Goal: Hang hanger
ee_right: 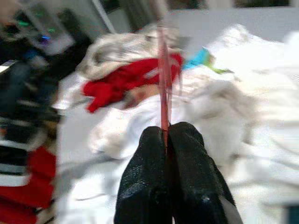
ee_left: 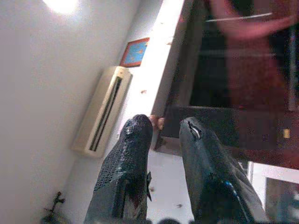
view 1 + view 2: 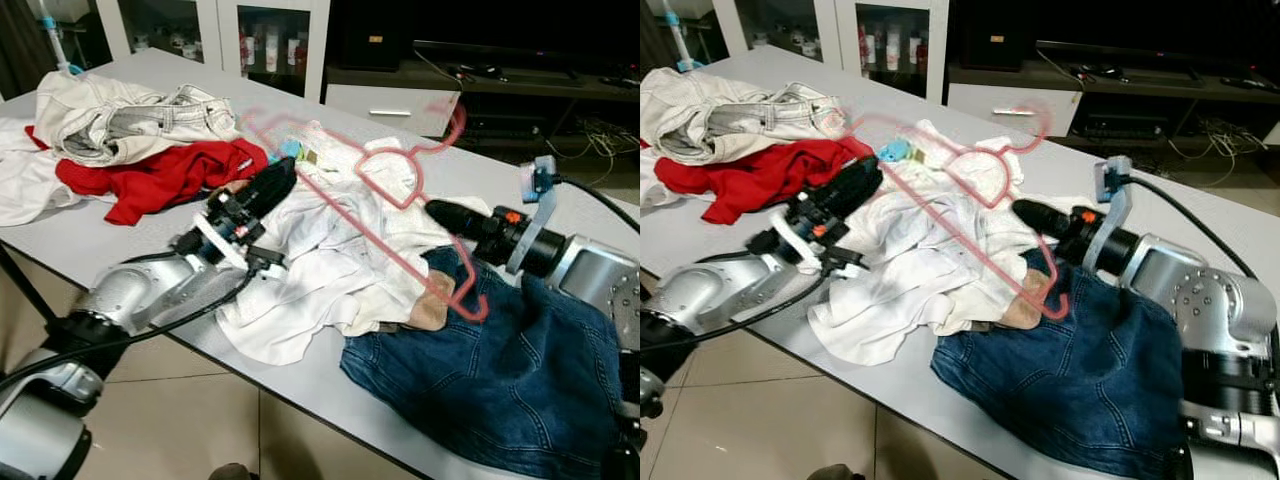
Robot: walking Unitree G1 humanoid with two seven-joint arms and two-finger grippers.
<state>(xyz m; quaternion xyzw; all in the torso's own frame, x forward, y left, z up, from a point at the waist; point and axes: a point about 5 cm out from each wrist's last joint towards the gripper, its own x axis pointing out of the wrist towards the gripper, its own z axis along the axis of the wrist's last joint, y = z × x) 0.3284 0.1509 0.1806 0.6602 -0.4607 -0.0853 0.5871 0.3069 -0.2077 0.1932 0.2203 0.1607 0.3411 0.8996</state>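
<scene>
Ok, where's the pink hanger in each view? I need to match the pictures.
Left eye: hanger mid-picture, above the white clothes, tilted, held by the right pincer.
Right eye: hanger mid-picture, same pose.
Left wrist: a pink blur at the top, probably the hanger; cannot tell.
Right wrist: a thin pink bar rising from the shut fingers.
Shared landmark: red garment, also in the right wrist view.

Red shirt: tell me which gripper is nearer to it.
Left. The left gripper is held high above the table, not right beside the red shirt. The right gripper is farther off, across the white clothes, shut on the pink hanger.
</scene>
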